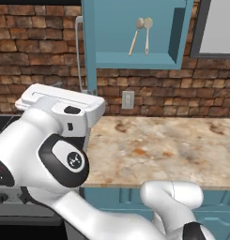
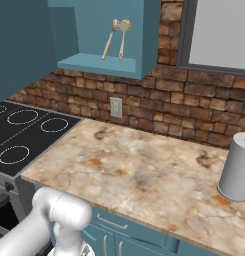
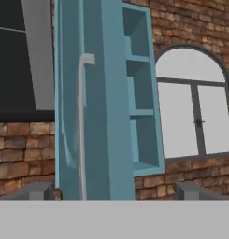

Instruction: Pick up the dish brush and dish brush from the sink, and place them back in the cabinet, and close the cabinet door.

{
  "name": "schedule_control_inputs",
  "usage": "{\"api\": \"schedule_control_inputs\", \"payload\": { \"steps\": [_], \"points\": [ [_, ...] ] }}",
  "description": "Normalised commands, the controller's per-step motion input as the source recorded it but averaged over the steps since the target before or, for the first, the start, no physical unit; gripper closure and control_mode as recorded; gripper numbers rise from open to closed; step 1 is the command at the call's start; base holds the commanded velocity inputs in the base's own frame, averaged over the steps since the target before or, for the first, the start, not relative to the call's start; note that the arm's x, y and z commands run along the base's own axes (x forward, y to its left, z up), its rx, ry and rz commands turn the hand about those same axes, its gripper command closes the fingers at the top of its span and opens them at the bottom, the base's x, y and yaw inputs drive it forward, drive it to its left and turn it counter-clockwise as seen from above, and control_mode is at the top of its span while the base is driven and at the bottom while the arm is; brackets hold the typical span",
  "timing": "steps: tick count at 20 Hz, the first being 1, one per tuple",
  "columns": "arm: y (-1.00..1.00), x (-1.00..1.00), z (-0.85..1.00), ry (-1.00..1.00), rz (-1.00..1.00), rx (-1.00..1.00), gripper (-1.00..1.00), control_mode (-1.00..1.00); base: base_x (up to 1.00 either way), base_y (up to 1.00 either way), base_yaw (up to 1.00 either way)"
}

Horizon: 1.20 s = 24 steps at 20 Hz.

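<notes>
Two dish brushes (image 1: 136,35) (image 1: 147,33) with pale handles lean upright against the back wall inside the open teal cabinet (image 1: 135,60); in the right base view the brushes (image 2: 110,42) (image 2: 123,39) stand side by side on its bottom shelf. The cabinet door (image 3: 95,107) is swung open and shows edge-on in the hand view, its long silver handle (image 3: 81,126) facing me. My gripper (image 3: 112,191) is open just below the door, with nothing between its fingertips (image 3: 35,191). In the left base view the door (image 1: 89,47) hangs above my hand. The sink is out of view.
A marbled counter (image 2: 144,170) runs under the cabinet, with a black stovetop (image 2: 29,130) to its left and a grey canister (image 2: 238,167) at its right. A wall outlet (image 2: 115,106) sits in the brick wall. An arched window (image 3: 193,107) lies right of the cabinet.
</notes>
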Motion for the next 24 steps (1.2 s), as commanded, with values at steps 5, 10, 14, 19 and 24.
{"api": "schedule_control_inputs", "payload": {
  "steps": [5, 10, 14, 19, 24],
  "points": [
    [0.00, 0.25, -0.04, -0.01, -0.07, 0.00, -1.00, -1.00, 0.00, 0.00, 0.00],
    [0.00, 0.23, -0.06, 0.00, -0.07, 0.00, -1.00, -1.00, 0.00, 0.00, 0.00],
    [0.00, 0.22, -0.01, 0.00, -0.06, 0.00, -1.00, -1.00, 0.00, 0.00, 0.00],
    [0.00, 0.17, 0.00, 0.00, -0.03, 0.00, -1.00, -1.00, 0.00, 0.00, 0.00],
    [0.00, 0.04, 0.00, 0.00, -0.01, 0.00, -1.00, -1.00, 0.00, 0.00, 0.00]
  ]
}}
